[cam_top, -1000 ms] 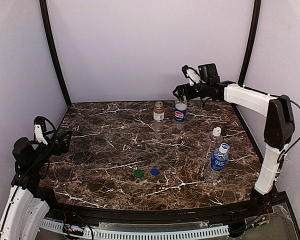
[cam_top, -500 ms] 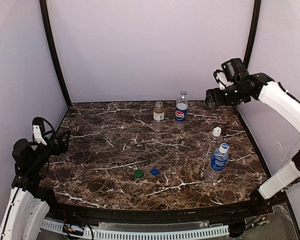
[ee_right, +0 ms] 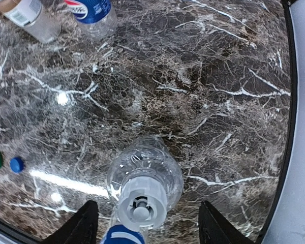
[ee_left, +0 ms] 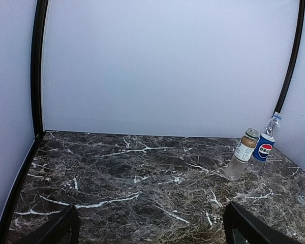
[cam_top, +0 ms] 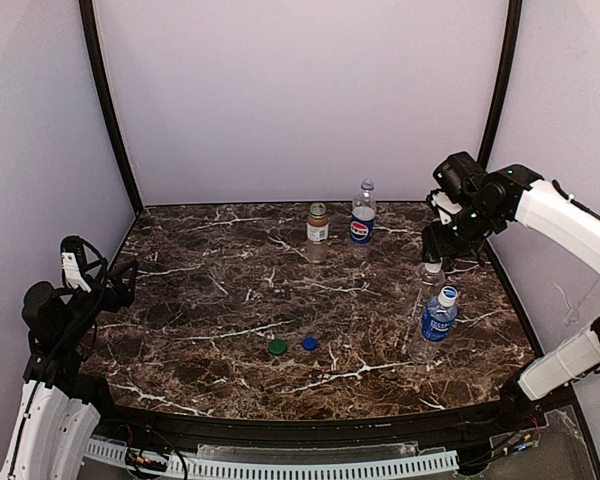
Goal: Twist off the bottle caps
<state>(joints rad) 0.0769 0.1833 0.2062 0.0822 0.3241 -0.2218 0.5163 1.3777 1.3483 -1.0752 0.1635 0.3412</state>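
Note:
My right gripper [cam_top: 435,252] hangs just above the plain clear bottle [cam_top: 427,290] at the right of the table. Its fingers stand open on either side of the white cap [ee_right: 142,203] without touching it. Just in front stands the blue-label bottle [cam_top: 438,322] with its blue-marked white cap [cam_top: 447,295] on. The brown-filled bottle [cam_top: 318,232] and the Pepsi bottle [cam_top: 361,224] stand uncapped at the back. A green cap [cam_top: 277,347] and a dark blue cap [cam_top: 309,343] lie loose near the front middle. My left gripper [cam_top: 120,285] is open at the far left, holding nothing.
The dark marble table [cam_top: 230,290] is closed in by pale walls and black corner posts [cam_top: 108,110]. Its right edge [ee_right: 290,127] runs close beside the clear bottle. The left wrist view shows the brown-filled bottle [ee_left: 241,152] and Pepsi bottle [ee_left: 265,146] far off to the right.
My right arm swung from beside the Pepsi bottle out to the right, then came down over the plain clear bottle, its jaws narrowing. The left arm barely moved.

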